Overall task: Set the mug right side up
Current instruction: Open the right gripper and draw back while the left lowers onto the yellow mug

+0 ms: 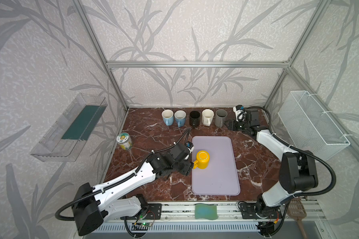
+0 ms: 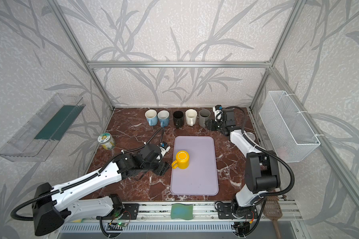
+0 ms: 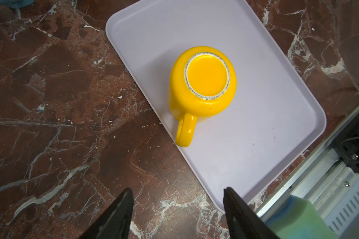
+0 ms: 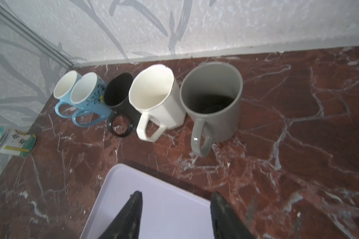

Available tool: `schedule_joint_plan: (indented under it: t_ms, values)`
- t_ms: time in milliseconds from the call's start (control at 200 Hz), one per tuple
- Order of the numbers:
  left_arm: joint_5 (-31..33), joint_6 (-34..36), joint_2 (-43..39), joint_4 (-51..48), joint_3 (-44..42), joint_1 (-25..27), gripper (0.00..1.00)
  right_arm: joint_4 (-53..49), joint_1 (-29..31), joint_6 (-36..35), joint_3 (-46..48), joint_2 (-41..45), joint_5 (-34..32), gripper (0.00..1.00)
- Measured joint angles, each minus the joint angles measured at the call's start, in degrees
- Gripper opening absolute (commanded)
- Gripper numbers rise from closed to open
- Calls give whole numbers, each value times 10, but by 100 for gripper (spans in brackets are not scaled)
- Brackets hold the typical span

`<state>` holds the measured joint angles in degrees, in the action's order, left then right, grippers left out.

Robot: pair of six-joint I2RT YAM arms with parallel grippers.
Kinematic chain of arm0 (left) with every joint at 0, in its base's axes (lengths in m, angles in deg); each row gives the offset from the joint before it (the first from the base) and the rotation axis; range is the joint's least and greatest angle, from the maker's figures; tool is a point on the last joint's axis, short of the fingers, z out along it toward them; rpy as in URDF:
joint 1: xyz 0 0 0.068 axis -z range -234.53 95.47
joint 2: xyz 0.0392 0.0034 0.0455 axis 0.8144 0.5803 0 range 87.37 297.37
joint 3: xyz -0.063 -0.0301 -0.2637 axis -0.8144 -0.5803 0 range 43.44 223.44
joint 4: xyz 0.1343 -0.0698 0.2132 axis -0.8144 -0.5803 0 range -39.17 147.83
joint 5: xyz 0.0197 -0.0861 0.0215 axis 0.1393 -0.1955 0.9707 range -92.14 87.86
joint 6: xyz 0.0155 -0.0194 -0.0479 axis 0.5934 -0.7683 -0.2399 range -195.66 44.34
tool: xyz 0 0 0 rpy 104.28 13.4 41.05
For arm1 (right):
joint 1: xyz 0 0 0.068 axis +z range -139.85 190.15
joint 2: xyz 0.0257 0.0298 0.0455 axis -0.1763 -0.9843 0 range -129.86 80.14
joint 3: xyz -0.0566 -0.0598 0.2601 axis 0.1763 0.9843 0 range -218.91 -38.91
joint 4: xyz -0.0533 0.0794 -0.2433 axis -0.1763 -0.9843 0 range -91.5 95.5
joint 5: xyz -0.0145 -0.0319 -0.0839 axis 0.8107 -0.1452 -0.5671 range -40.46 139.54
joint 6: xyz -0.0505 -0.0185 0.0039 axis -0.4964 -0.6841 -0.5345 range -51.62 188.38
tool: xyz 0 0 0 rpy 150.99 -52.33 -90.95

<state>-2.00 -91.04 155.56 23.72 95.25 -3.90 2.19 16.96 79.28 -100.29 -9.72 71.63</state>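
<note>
A yellow mug [image 1: 203, 159] [image 2: 181, 159] stands upside down on the lavender tray [image 1: 216, 182] [image 2: 195, 182], base up. Its handle [image 3: 186, 130] sticks out over the tray's left edge. My left gripper [image 1: 190, 163] [image 2: 165, 167] hovers just left of that handle, clear of it. In the left wrist view the left gripper [image 3: 178, 192] is open with only marble between its fingers, and the mug [image 3: 202, 82] lies ahead. My right gripper [image 1: 226, 123] [image 4: 176, 194] is open and empty at the back right, just right of the grey mug.
Several upright mugs line the back wall, from a blue one [image 1: 167, 117] to a grey one [image 1: 221, 118] [image 4: 211, 99] next to the right gripper. A glass jar [image 1: 125, 141] stands at the left. A wire basket [image 1: 313, 124] hangs on the right wall. A sponge [image 1: 206, 211] lies on the front rail.
</note>
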Motion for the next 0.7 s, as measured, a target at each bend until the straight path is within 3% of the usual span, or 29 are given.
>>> schedule_joint_plan:
  t_ms: [215,700]
  values:
    - [11,23,61,2,20,3,71,16,0,25,102,83,5,54]
    - [16,60,143,15,53,12,70,47,1,71,244,158,25,54]
